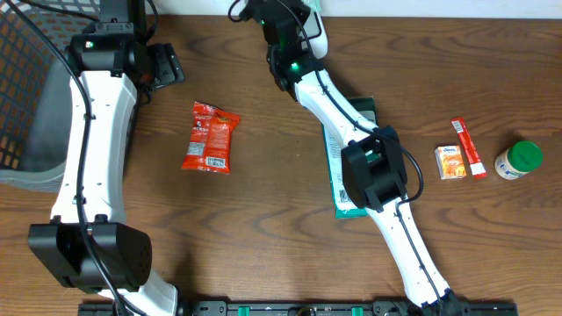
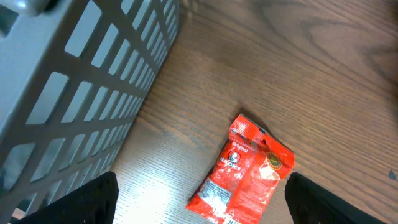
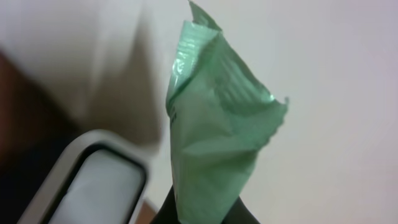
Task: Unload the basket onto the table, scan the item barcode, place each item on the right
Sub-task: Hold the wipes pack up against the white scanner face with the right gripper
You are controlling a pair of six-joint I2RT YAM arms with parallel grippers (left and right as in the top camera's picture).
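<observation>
Right pincer [image 3: 205, 215] was clamped shut on the bottom of a pale green crinkled plastic-film packet [image 3: 214, 130]. In the right wrist view the packet stood upright from the fingers. Its top edge was jagged and peaked at 12 o'clock, with a ragged corner at 3 o'clock. The surface was glossy and creased, and a faint mark near its upper left edge was too blurred to read. At 8 o'clock of the packet, just beside it, sat a pale rounded-frame device with a glassy window [image 3: 99, 180]. Whether they touched, couldn't tell.

Overhead: the right arm reached to 12 o'clock of the brown wooden table [image 1: 263, 246], so the packet was held off the surface there.

Left pincer [image 2: 200, 190] was spread wide and held nothing. It hung above a red foil snack pouch [image 2: 245, 171] that lay flat at about 10 o'clock from table centre. A grey mesh basket [image 1: 26, 96] was at the 9 o'clock edge.

A flat green package [image 1: 338, 167] lay partly under the right arm. At 3 o'clock were a small orange-and-white box [image 1: 450, 162], a red stick packet [image 1: 468, 147] just beside it, and a white jar with a green lid [image 1: 518, 160].
</observation>
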